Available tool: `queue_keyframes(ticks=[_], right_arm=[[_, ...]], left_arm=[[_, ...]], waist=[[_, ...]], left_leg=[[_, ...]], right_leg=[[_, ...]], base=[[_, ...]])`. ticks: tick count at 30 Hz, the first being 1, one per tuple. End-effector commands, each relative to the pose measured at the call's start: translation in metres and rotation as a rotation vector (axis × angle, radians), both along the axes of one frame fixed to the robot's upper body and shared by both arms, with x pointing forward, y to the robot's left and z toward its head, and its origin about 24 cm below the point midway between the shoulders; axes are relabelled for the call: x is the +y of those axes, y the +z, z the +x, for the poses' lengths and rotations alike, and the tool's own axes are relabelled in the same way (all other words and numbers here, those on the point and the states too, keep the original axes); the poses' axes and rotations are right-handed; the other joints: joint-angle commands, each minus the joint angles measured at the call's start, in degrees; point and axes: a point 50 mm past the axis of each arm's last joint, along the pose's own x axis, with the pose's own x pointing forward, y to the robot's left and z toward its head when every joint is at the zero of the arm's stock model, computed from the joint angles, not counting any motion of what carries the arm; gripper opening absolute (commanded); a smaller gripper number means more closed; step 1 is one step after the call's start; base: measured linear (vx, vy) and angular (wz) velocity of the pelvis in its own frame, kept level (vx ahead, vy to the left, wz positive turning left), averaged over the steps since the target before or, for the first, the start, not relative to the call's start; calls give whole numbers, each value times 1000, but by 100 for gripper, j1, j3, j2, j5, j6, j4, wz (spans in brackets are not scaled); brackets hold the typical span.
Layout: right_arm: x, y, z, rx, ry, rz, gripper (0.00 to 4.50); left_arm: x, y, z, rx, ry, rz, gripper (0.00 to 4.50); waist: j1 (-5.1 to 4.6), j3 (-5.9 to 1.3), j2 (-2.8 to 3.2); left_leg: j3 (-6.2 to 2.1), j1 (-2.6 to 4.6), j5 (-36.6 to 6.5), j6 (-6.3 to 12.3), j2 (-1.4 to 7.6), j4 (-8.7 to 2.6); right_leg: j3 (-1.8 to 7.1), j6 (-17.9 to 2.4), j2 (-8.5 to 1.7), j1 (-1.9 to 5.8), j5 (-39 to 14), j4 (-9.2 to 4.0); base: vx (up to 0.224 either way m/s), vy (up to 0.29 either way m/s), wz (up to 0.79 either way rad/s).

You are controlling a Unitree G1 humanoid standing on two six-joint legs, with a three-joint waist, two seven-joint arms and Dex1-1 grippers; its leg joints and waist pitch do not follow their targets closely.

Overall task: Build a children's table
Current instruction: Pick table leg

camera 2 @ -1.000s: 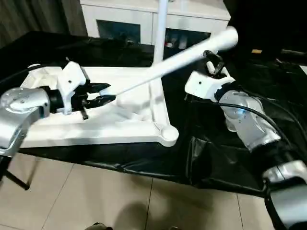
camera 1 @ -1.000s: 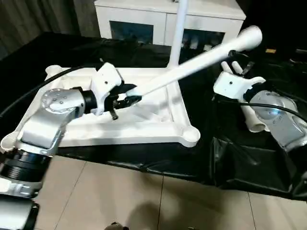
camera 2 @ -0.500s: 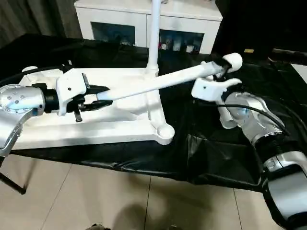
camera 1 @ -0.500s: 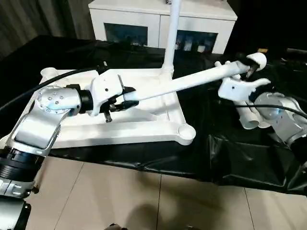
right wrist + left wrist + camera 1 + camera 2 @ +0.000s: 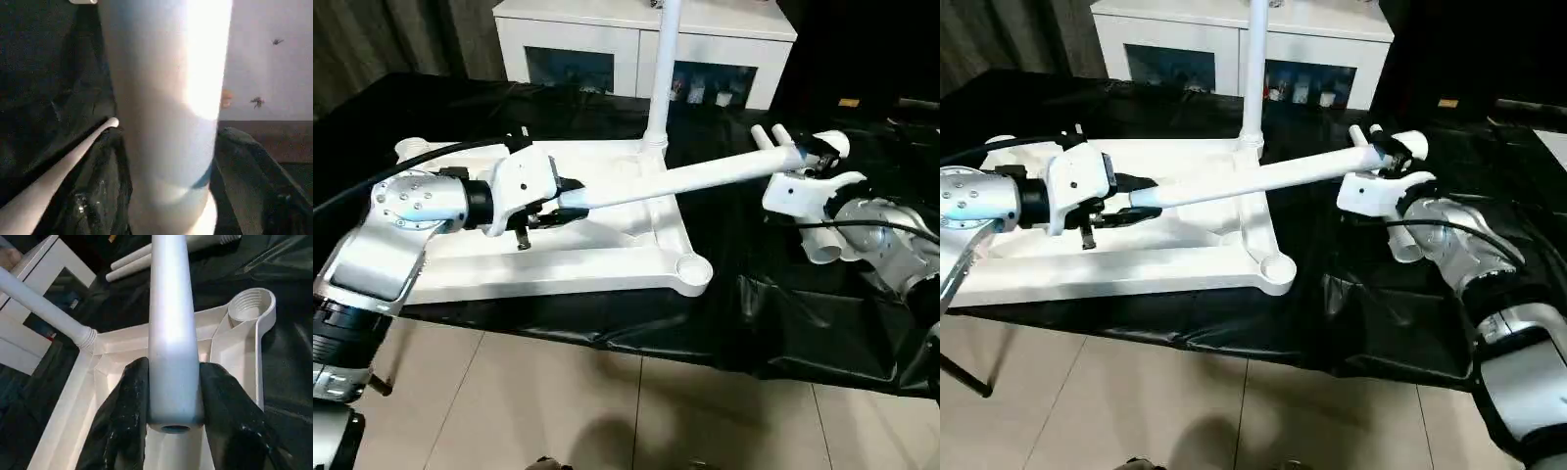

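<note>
The children's table top (image 5: 558,264) lies upside down on black cloth, ribbed side up. One white leg (image 5: 661,69) stands upright in its far corner socket. A second long leg (image 5: 685,178) hangs nearly level above the top. My left gripper (image 5: 570,204) is shut on that leg's thin end, and the black fingers (image 5: 129,401) press both its sides. My right gripper (image 5: 811,157) is shut on its thick end (image 5: 166,98), off the top's right edge.
The open front right corner socket (image 5: 690,266) is threaded inside. Two more legs (image 5: 771,135) lie on the cloth behind my right gripper, and another tube end (image 5: 822,250) lies by my right forearm. A white cabinet (image 5: 607,39) stands behind. Tiled floor lies in front.
The held leg has tipped down from a steep slant to nearly level. My right gripper, open beside its thick end before, has closed around it. The left grip is unchanged.
</note>
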Motion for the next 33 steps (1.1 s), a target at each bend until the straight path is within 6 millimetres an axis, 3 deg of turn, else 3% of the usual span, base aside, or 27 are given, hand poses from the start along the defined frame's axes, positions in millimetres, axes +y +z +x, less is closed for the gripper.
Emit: queue_keyframes(ticks=[1, 8, 15, 17, 18, 19, 22, 23, 28, 30, 32, 33], right_arm=[[1, 1, 1, -3, 7, -4, 265], [0, -2, 1, 3, 8, -4, 198], [0, -3, 1, 10, 16, 18, 190], [1, -3, 0, 12, 20, 28, 189], [1, -3, 0, 12, 21, 28, 189], [1, -4, 0, 16, 22, 31, 189], [0, -5, -1, 25, 20, 35, 189], [-1, -7, -1, 33, 17, 38, 188], [-4, -10, -2, 55, 3, 49, 188], [-9, -13, -3, 86, -36, 119, 188], [-9, -13, -3, 86, -36, 119, 188], [-11, -17, -3, 118, -71, 224, 188]], left_arm=[[-3, 15, -1, -55, -29, -1, 134], [-3, 16, -1, -62, -44, -3, 134], [-1, 16, 0, -63, -32, -4, 134], [4, 22, 8, -143, 65, -22, 134], [4, 23, 10, -155, 77, -24, 190], [6, 25, 10, -146, 80, -41, 204], [9, 32, 12, -155, 84, -94, 211], [13, 38, 13, -182, 97, -125, 238], [24, 50, 17, -254, 137, -175, 269], [39, 66, 21, -334, 205, -297, 282], [39, 66, 21, -334, 205, -297, 298], [52, 73, 25, -390, 295, -365, 298]], waist=[[-23, -411, -42], [-20, -412, -49], [-22, -413, -53], [-25, -413, -55], [-24, -413, -52], [-19, -417, -51], [-26, -418, -52], [-25, -418, -57], [-30, -418, -61], [-14, -416, -61], [-16, -426, -54], [-19, -425, -54]], left_leg=[[-75, 111, -1296, -52, 199, -362], [-75, 102, -1264, -37, 197, -361], [-72, 104, -1273, -17, 198, -358], [-72, 103, -1272, -7, 195, -357], [-72, 103, -1275, 0, 196, -357], [-74, 104, -1261, -1, 197, -356], [-70, 110, -1309, -15, 184, -350], [-77, 103, -1308, -24, 189, -355], [-73, 100, -1296, 17, 190, -348], [-70, 107, -1317, 18, 197, -353], [-76, 111, -1354, 6, 193, -351], [-74, 109, -1354, 12, 197, -351]], right_leg=[[237, -1379, -206, 255, -818, -350], [235, -1384, -207, 263, -790, -343], [236, -1380, -203, 258, -789, -344], [237, -1375, -199, 260, -781, -347], [236, -1373, -196, 260, -785, -350], [237, -1372, -199, 263, -772, -346], [233, -1391, -194, 255, -780, -344], [231, -1399, -199, 264, -782, -343], [232, -1411, -201, 260, -762, -341], [236, -1424, -210, 248, -802, -342], [232, -1454, -200, 254, -748, -335], [232, -1458, -199, 256, -715, -334]], base=[[0, 0, 0], [0, 0, 0], [0, 0, 0], [0, 0, 0], [0, 0, 0], [0, 0, 0], [0, 0, 0], [0, 0, 0], [0, 0, 0], [0, 0, 0], [0, 0, 0], [0, 0, 0]])
